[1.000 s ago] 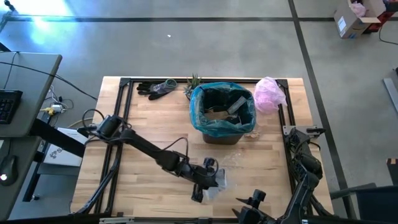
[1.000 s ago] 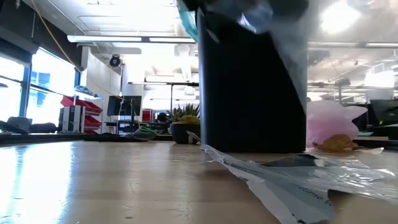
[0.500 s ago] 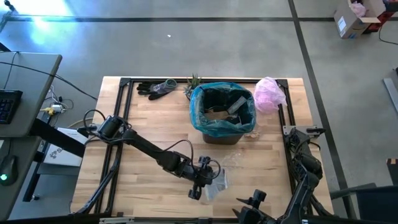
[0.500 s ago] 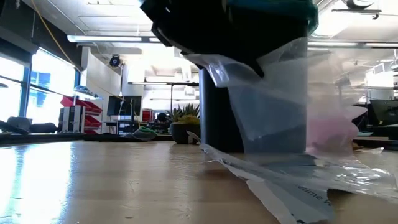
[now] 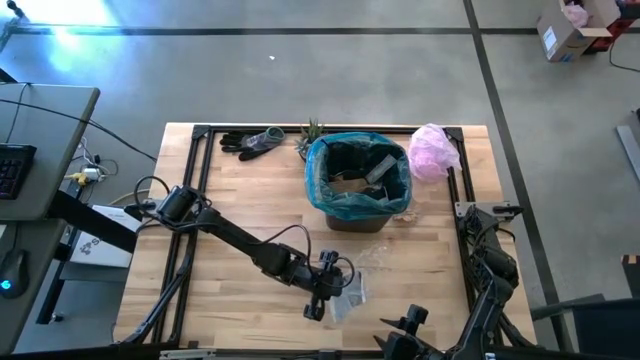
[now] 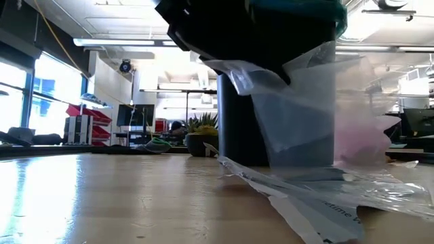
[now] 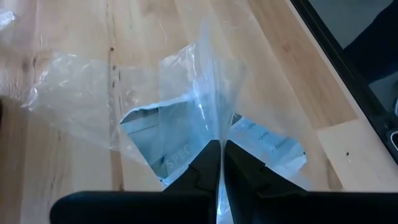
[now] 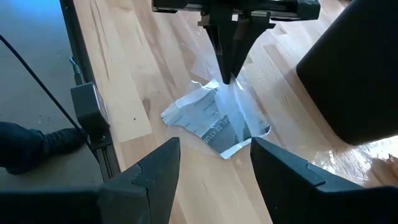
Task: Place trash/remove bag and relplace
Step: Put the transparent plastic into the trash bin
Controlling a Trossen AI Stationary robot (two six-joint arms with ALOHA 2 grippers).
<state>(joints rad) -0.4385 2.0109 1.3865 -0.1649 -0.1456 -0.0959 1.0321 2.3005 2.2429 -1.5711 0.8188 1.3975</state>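
A clear plastic wrapper with a silvery printed wrapper in it lies on the wooden table, near the front edge. My left gripper is shut on it, also seen from the far side in the right wrist view. My right gripper hovers open a little nearer the front edge, holding nothing. The teal bag lines the dark bin at the table's far middle, folded over its rim, with trash inside. My left gripper pinches a raised fold of the clear wrapper between its two shut fingers. The fingers slant down from the table's left. The film hangs below them as a loose sheet, and the wrapper's lower part with the silvery piece rests on the table.
Another clear scrap lies between the bin and my left gripper. A pink bag sits right of the bin, dark gloves and a small plant to its left at the far edge. A black rail frames the table.
My left gripper has tipped its fingers further down while staying shut on the clear wrapper, then has held still. The lifted sheet of film now hangs lower in front of the bin in the low view; the silvery part has stayed on the table.
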